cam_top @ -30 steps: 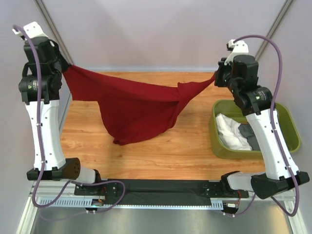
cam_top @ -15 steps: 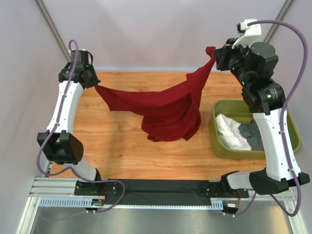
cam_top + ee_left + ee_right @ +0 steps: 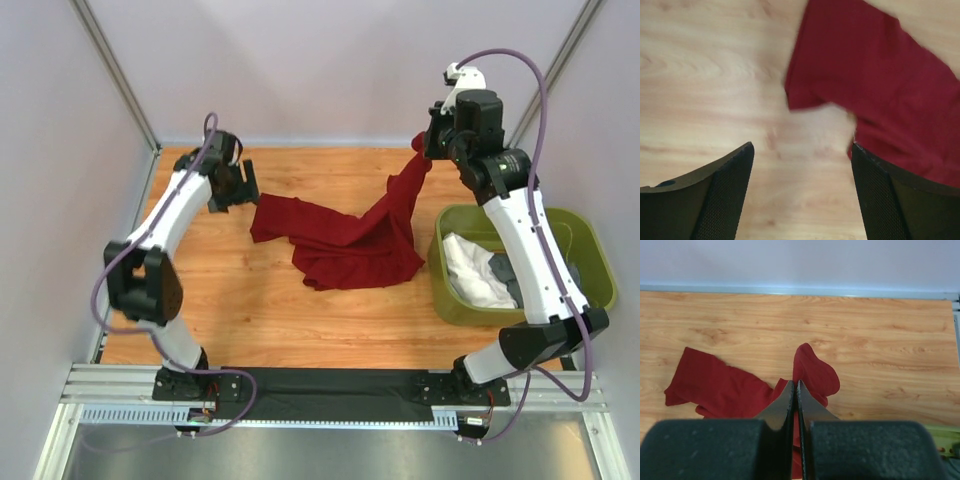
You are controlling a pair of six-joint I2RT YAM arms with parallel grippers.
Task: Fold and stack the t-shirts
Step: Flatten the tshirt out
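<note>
While the left end effector hovers near the far-left corner of the surface, I read its fingers as spread wide apart with nothing between them. In the left wrist view, bare wood lies under the gap, and an edge of the dark red t-shirt sits just beside one finger; I cannot tell whether they touch.

The right end effector is raised above the far edge, right of centre. Its fingers are pressed together and clamped on a corner of the dark red t-shirt. From that grip the cloth hangs in a narrow band down to the surface.

The remainder of the dark red t-shirt lies crumpled on the surface, between the centre and the far edge. One flat portion extends toward the left end effector.

An olive-green tub stands at the right edge of the surface. It contains a white t-shirt and a dark grey t-shirt, both bunched, side by side.
</note>
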